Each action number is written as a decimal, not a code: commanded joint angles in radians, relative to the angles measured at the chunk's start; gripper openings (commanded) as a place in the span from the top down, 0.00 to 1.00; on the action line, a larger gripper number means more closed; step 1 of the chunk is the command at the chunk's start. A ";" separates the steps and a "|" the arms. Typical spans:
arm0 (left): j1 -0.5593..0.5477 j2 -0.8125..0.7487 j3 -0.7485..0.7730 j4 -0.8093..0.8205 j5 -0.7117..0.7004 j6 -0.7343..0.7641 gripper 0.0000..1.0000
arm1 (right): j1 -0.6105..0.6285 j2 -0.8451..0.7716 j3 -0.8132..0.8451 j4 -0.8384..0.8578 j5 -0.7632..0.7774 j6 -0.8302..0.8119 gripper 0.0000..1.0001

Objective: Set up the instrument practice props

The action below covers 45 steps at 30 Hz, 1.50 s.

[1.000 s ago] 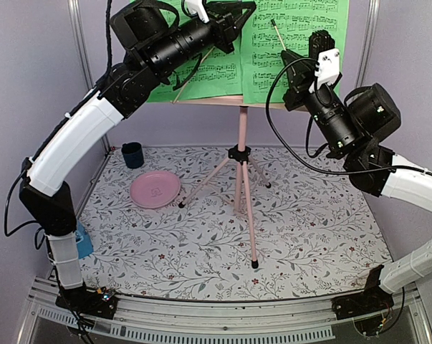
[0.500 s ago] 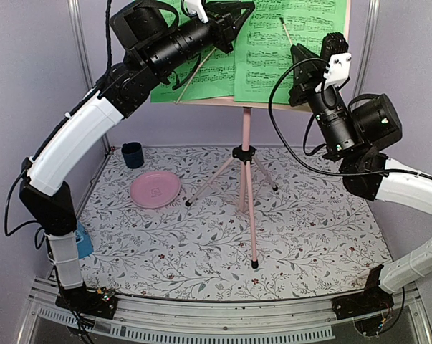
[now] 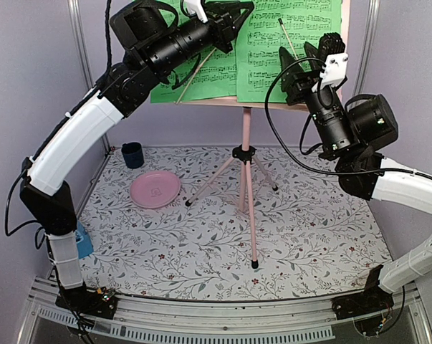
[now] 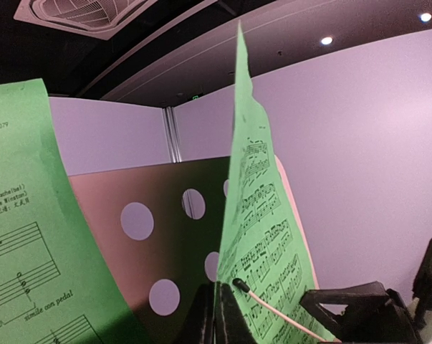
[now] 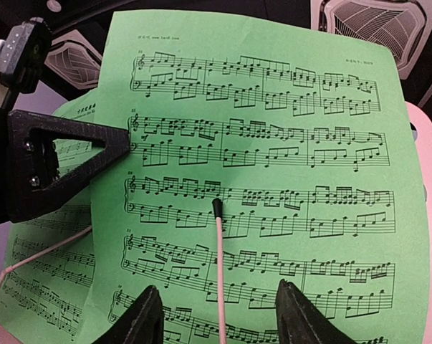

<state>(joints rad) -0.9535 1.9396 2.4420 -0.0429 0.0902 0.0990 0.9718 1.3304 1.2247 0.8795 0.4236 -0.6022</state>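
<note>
— What is left to be done?
— The metronome (image 3: 84,241), nearer than the music stand (image 3: 244,143) and well to its left, seems not yet placed.
— And on the stand?
— The left page (image 3: 212,74) and right page (image 5: 273,143) are carried there. The right page's edge is pinched in the left gripper (image 4: 214,315). The right gripper (image 5: 217,290) is held parted and empty before that page.

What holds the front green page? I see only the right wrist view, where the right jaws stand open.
Observer: The left wrist view shows the left jaws shut on that page's left edge.
Operator: Does the stand rest on all its feet?
Observer: Yes, the top view shows all three feet on the table.
Operator: Is anything close to its legs?
Observer: A pink plate and a dark cup sit on the left arm's side, apart from the legs.
</note>
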 commanded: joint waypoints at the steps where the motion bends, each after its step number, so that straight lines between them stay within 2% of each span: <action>1: 0.015 0.017 0.027 0.008 -0.002 -0.014 0.90 | 0.006 -0.033 0.021 -0.031 -0.061 0.030 0.43; 10: -0.007 -0.053 -0.033 -0.005 -0.071 0.025 0.45 | 0.006 -0.060 0.022 -0.085 -0.103 0.051 0.30; 14: -0.021 -0.099 -0.069 -0.026 -0.116 0.051 0.31 | 0.007 -0.070 0.019 -0.106 -0.107 0.055 0.24; 20: -0.037 -0.215 -0.204 -0.032 -0.170 0.077 0.13 | 0.006 -0.104 0.017 -0.174 -0.124 0.070 0.11; 27: -0.046 -0.370 -0.394 -0.042 -0.232 0.083 0.10 | 0.006 -0.154 0.028 -0.302 -0.134 0.118 0.04; 32: -0.041 -0.484 -0.541 -0.065 -0.326 0.076 0.09 | 0.006 -0.189 0.056 -0.492 -0.162 0.174 0.01; 35: -0.017 -0.560 -0.664 -0.084 -0.380 0.029 0.09 | 0.006 -0.206 0.065 -0.599 -0.178 0.215 0.01; 38: 0.021 -0.644 -0.789 -0.071 -0.374 -0.024 0.09 | 0.005 -0.223 0.053 -0.678 -0.212 0.248 0.01; 45: 0.071 -0.835 -1.008 -0.080 -0.404 -0.110 0.11 | 0.007 -0.270 -0.005 -0.786 -0.304 0.333 0.01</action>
<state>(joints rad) -0.9173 1.2026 1.5139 -0.1200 -0.2840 0.0624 0.9733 1.0943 1.2465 0.1986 0.1925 -0.3473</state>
